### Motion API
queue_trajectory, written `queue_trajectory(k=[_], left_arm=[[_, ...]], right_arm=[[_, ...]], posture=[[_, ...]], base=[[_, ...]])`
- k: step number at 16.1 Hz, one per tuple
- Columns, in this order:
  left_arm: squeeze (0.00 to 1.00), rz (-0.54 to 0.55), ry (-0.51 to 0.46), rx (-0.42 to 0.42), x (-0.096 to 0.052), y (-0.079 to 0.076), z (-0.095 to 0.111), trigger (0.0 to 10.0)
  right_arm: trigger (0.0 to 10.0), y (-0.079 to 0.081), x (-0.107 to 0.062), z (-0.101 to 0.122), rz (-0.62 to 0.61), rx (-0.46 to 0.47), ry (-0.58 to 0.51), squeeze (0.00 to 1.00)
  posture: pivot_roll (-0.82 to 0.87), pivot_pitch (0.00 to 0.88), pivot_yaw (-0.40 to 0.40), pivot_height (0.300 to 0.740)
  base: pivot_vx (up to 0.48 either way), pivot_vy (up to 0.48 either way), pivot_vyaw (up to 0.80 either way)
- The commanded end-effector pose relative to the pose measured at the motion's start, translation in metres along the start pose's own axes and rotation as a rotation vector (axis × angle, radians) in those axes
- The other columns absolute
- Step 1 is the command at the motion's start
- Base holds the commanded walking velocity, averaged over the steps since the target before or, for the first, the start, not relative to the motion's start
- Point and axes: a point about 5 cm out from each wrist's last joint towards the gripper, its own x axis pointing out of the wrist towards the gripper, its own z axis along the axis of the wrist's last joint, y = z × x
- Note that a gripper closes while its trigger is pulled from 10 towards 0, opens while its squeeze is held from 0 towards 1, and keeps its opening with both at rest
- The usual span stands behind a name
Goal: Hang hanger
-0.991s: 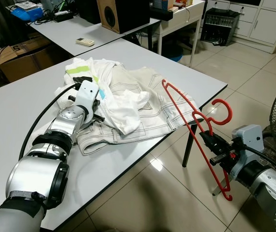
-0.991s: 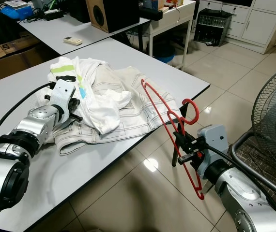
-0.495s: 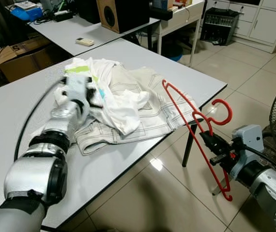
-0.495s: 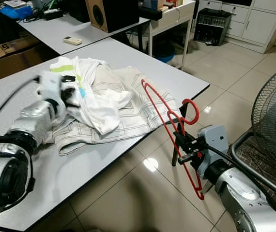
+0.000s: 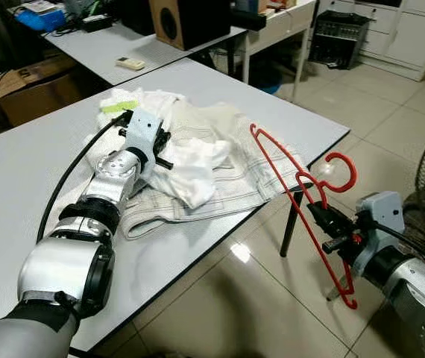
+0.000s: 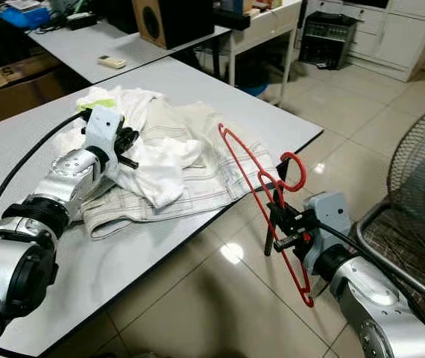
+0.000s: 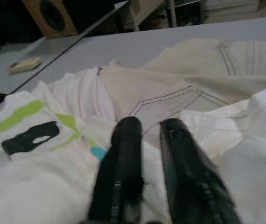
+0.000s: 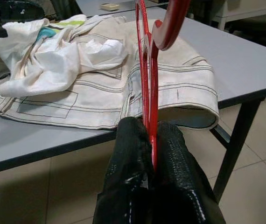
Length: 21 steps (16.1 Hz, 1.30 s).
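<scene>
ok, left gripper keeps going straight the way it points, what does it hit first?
Likely the white shirt bunched right beneath the left gripper; the beige trousers lie just beyond. Depth is unclear.

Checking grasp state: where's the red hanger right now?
The red hanger is clamped in the right hand, held off the table's right edge above the tiled floor, its upper end leaning over the beige trousers.

I see silver jointed arms with black rings, a black cable along my left arm (image 5: 86, 224), grey wrist housings, and long black fingers on my right gripper (image 8: 152, 140).
</scene>
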Motion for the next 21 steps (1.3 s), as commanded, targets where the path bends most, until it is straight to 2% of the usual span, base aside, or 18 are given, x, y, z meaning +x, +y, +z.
queue_trajectory(k=[1, 4, 5, 8, 10, 11, 12, 17, 18, 19, 20, 21], left_arm=[[1.00, 0.031, 0.018, 0.049, 0.000, 0.003, 0.001, 10.0], [1.00, 0.073, 0.055, 0.153, 0.000, 0.005, -0.001, 10.0], [1.00, 0.078, 0.057, 0.160, 0.000, 0.005, -0.002, 10.0], [1.00, 0.076, 0.102, 0.096, 0.001, -0.004, -0.013, 10.0], [1.00, 0.115, 0.153, 0.001, -0.001, -0.005, -0.023, 10.0], [0.46, 0.130, 0.171, 0.024, -0.001, -0.004, -0.025, 10.0], [0.00, 0.144, 0.181, 0.026, -0.002, -0.003, -0.027, 10.0], [0.00, 0.171, 0.235, 0.055, -0.004, -0.003, -0.034, 10.0], [0.00, 0.175, 0.249, 0.050, -0.004, -0.003, -0.036, 3.7], [0.00, 0.177, 0.255, 0.051, -0.005, -0.004, -0.037, 0.9], [0.00, 0.181, 0.259, 0.052, -0.005, -0.003, -0.038, 0.0], [0.00, 0.185, 0.262, 0.052, -0.005, -0.003, -0.039, 0.0]], right_arm=[[10.0, 0.002, 0.002, 0.001, 0.003, -0.009, -0.005, 0.00], [10.0, 0.003, 0.002, 0.002, -0.001, -0.007, -0.010, 0.00], [10.0, 0.003, 0.002, 0.002, -0.002, -0.007, -0.010, 0.00], [10.0, 0.003, 0.002, 0.002, -0.006, -0.005, -0.011, 0.00], [10.0, 0.002, 0.002, 0.002, -0.008, -0.005, -0.011, 0.00], [10.0, 0.002, 0.002, 0.002, -0.008, -0.004, -0.011, 0.00], [10.0, 0.002, 0.002, 0.002, -0.008, -0.005, -0.011, 0.00], [10.0, 0.003, 0.003, 0.001, -0.007, -0.007, -0.012, 0.00], [10.0, 0.003, 0.003, 0.001, -0.011, -0.009, -0.012, 0.00], [10.0, 0.003, 0.003, 0.001, -0.012, -0.010, -0.011, 0.00], [10.0, 0.003, 0.003, 0.001, -0.013, -0.012, -0.011, 0.00], [10.0, 0.003, 0.003, 0.001, -0.014, -0.013, -0.012, 0.00]], posture=[[-0.16, 0.000, 0.129, 0.740], [-0.17, 0.000, 0.137, 0.740], [-0.17, 0.000, 0.137, 0.740], [-0.18, 0.000, 0.140, 0.740], [-0.18, 0.000, 0.140, 0.740], [-0.18, 0.000, 0.140, 0.740], [-0.18, 0.000, 0.140, 0.740], [-0.18, 0.000, 0.147, 0.740], [-0.19, 0.000, 0.153, 0.740], [-0.19, 0.000, 0.154, 0.740], [-0.19, 0.000, 0.154, 0.740], [-0.19, 0.000, 0.154, 0.740]], base=[[0.000, 0.000, 0.00], [0.000, 0.000, 0.00], [0.000, 0.000, 0.00], [0.000, 0.000, 0.00], [0.000, 0.000, 0.00], [0.000, 0.000, 0.00], [0.000, 0.000, 0.00], [0.000, 0.000, 0.00], [0.000, 0.000, 0.00], [0.000, 0.000, 0.00], [0.000, 0.000, 0.00], [0.000, 0.000, 0.00]])
